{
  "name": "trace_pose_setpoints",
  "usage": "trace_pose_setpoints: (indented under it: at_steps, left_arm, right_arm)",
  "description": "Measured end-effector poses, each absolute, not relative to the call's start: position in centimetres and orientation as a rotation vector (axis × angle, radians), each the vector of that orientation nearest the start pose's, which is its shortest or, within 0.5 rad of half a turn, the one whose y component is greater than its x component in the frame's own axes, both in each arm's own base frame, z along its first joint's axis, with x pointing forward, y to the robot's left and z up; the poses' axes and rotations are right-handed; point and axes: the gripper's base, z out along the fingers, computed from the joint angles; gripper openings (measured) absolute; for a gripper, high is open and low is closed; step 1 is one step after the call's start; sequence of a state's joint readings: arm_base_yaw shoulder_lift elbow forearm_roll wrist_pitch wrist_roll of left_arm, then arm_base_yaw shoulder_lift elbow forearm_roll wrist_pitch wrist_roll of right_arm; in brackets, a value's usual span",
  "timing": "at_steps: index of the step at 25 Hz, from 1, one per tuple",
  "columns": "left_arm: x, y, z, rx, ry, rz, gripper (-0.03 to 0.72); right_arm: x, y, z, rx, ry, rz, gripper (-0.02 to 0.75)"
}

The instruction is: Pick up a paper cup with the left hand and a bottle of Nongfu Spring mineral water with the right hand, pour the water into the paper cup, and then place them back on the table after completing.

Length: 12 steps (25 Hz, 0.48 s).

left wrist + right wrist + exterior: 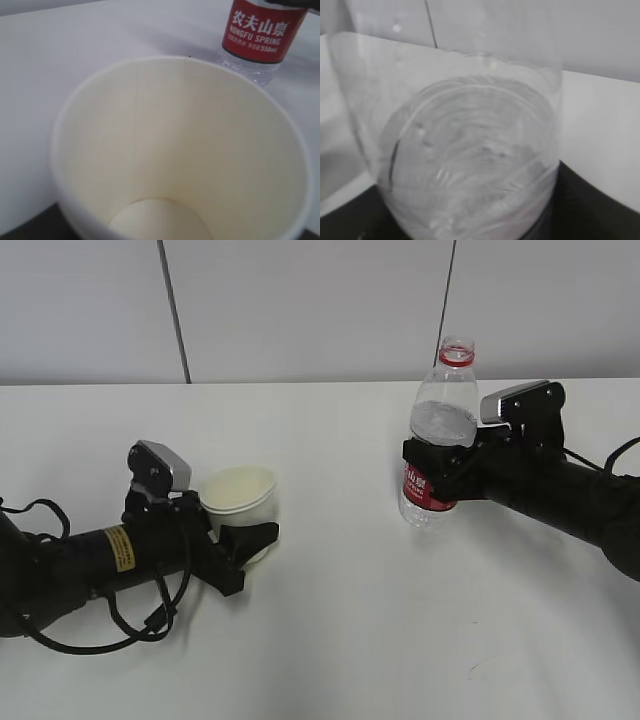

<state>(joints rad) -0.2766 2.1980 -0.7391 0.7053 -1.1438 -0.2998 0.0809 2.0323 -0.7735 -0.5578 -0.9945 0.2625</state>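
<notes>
Gripping the one bottle (441, 435) around its middle, just above the red label, the right hand (437, 466) has its black jaws pressed against the clear plastic on both sides. That bottle stands upright on the table (330, 640) at the right, cap off, a red ring around its open neck, with the water (443, 425) reaching roughly halfway up. The right wrist view is filled by the ribbed clear wall of the bottle (465, 150), close against the dark gripper body.

One paper cup (240, 495) sits at the left, open mouth up and slightly tilted, pale cream inside and empty. The left hand (245, 540) is at the cup's near side, its black fingers wrapped low around the cup wall; the jaws appear closed on it, though the far finger is hidden. In the left wrist view the cup (180, 150) fills the frame, with the bottle's red label (264, 30) just beyond its rim.

Cup and bottle stand well apart. Two arms, one cup, one bottle.
</notes>
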Motion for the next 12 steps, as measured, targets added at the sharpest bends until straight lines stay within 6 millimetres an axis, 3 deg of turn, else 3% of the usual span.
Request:
trace_pose_setpoints:
  at_steps: [12]
  left_arm:
    - [30.1,-16.2,6.7,0.775,1.750,-0.804,0.395]
  right_arm:
    - [35.2,7.0,11.5,-0.513,1.743,0.400,0.471]
